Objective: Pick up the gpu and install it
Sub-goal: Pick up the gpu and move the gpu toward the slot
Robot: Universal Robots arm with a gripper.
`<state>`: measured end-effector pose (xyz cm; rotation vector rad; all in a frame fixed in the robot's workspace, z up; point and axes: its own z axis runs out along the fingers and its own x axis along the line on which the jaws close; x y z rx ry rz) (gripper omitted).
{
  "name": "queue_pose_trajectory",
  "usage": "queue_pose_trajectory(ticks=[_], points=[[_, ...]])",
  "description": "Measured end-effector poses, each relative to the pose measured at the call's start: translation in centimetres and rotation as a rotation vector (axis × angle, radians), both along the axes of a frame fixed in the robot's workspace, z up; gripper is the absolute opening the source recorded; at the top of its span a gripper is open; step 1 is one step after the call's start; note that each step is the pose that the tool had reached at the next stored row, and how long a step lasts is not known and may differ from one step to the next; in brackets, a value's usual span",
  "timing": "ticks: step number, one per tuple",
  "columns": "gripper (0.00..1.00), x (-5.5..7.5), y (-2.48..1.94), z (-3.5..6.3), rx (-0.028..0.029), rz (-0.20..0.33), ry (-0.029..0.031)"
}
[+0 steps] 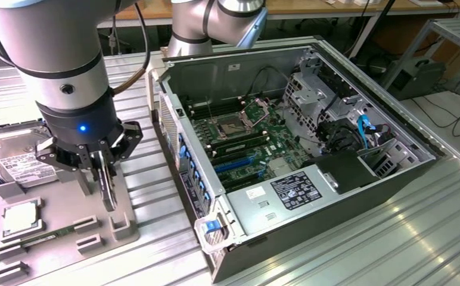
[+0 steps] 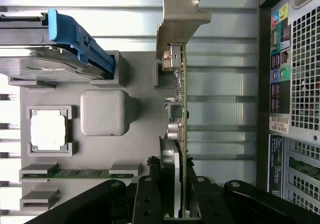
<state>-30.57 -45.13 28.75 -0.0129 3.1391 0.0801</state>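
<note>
1. Exterior view: the robot arm fills the upper left of the frame. Its gripper (image 1: 93, 164) hangs over a gray tray (image 1: 63, 208) in the lower left.
2. The fingers are drawn narrow and clamp the gpu (image 1: 106, 183). The card stands on edge and shows as a thin strip, so its faces cannot be made out.
3. I cannot tell whether the card's underside touches the tray's posts or hangs just clear of them.
4. A hard drive (image 1: 11, 164) lies on the tray at the left edge of the frame, cut off there and partly hidden by the gripper. A processor chip (image 1: 19, 217) and a memory stick (image 1: 46, 236) lie lower in the frame.
5. An open computer case (image 1: 294, 149) lies on the ribbed tabletop (image 1: 420, 238), from the centre to the right of the frame.
6. Wrist view: the gripper (image 2: 175, 206) has fingers (image 2: 146, 199) pressed on both sides of the gpu (image 2: 183, 104). The card is again edge-on, with its silver bracket (image 2: 182, 14) at the end far from the fingers. A dark round part on the card hides the contact itself.
7. Below lies the tray (image 2: 135, 84). It carries the hard drive (image 2: 30, 59) with its blue handle (image 2: 75, 37), the processor chip (image 2: 48, 129) and the memory stick (image 2: 80, 173).
8. The case's rear port panel (image 2: 280, 59) stands beside the gpu, apart from it and cut off by the frame edge.
</note>
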Motion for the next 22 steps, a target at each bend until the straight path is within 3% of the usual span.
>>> queue_pose_trajectory(ticks=[22], points=[[0.28, 0.00, 0.00, 0.88, 0.0000, 0.001, 0.0001]])
